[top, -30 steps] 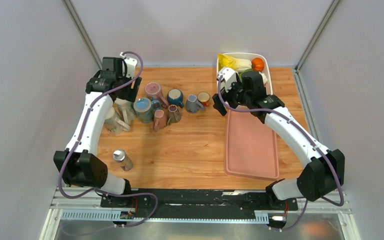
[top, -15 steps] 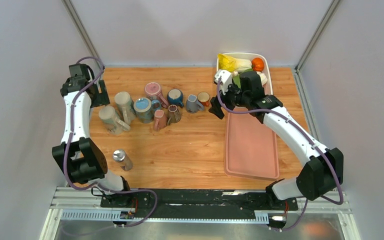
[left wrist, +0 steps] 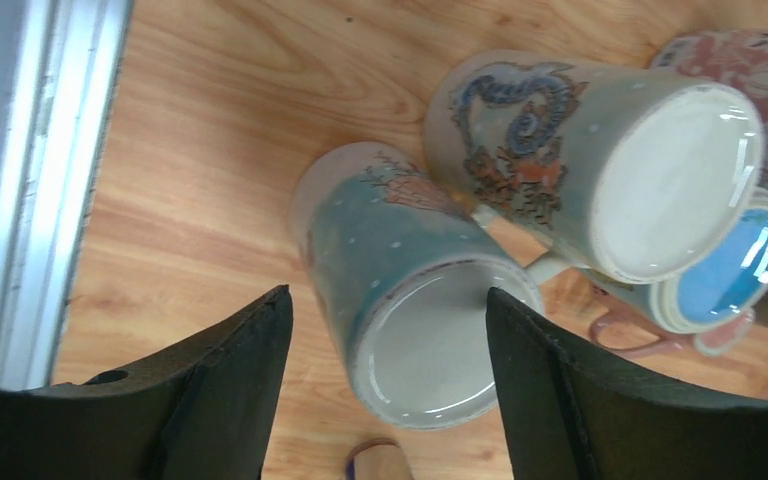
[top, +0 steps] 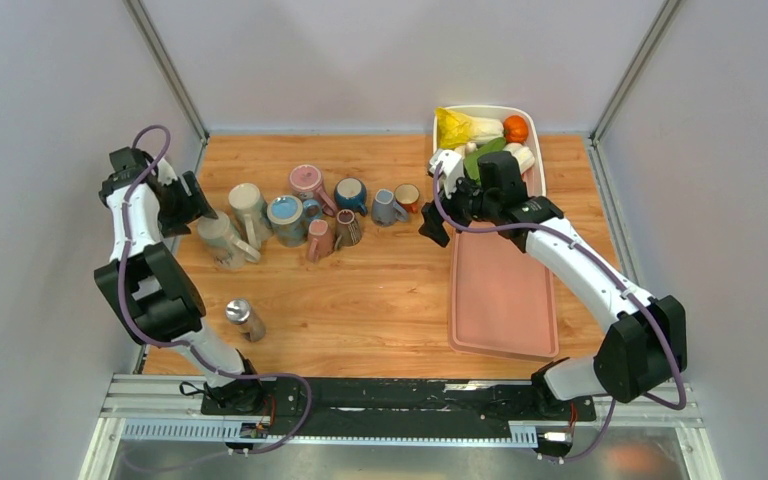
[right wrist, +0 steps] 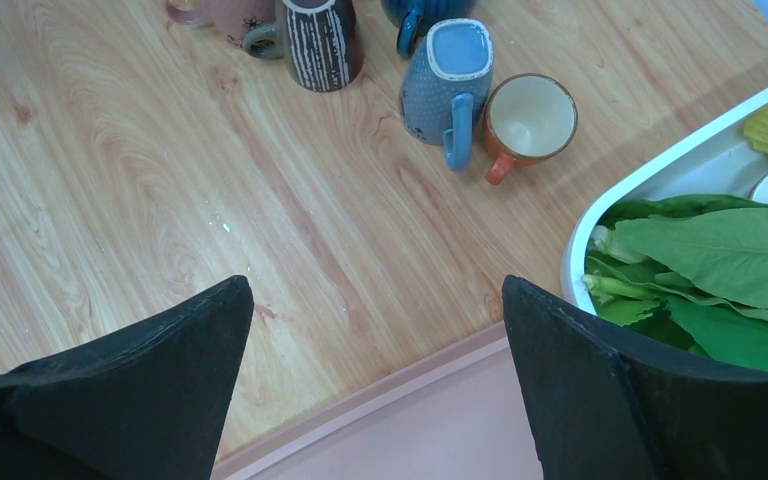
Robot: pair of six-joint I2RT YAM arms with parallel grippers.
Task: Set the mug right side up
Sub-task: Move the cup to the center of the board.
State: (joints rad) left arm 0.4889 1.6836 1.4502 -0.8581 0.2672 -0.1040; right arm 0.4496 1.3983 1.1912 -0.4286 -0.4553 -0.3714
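Metal shaker (top: 244, 318): nearest the arm bases, standing alone on the table (top: 380, 300); well apart from every mug
Pink tray (top: 505, 300): on the right side of the table; nothing lies on it
Left gripper (left wrist: 385, 295): fingers spread wide and holding nothing; it sits at the left edge, and a pale teal mug (left wrist: 400, 300) shows between the fingers but clear of both
Right gripper (right wrist: 375, 285): fingers spread wide, empty; it hovers over bare wood beside the tray's far left corner, near the right end of the row of mugs
Blue-grey mug (right wrist: 450, 85): not my pick for the task's thing (that is the pale teal mug at the left gripper); it stands at the right end of the row with a flat closed end up, so it looks base-up; some mugs on the left also show pale flat ends, and look base-up too
Handle (right wrist: 455, 135): points toward the right gripper
Orange mug (right wrist: 530, 118): upright, mouth open, just beside the blue-grey one on its right
Handling: probably glazed ceramic; stiff, fairly heavy for its size, slick, liable to chip if dropped
Hold: across the body walls at mid height, clear of the handle; firm enough to survive the roll-over
White bin (right wrist: 660, 150): farthest right, holding leafy greens
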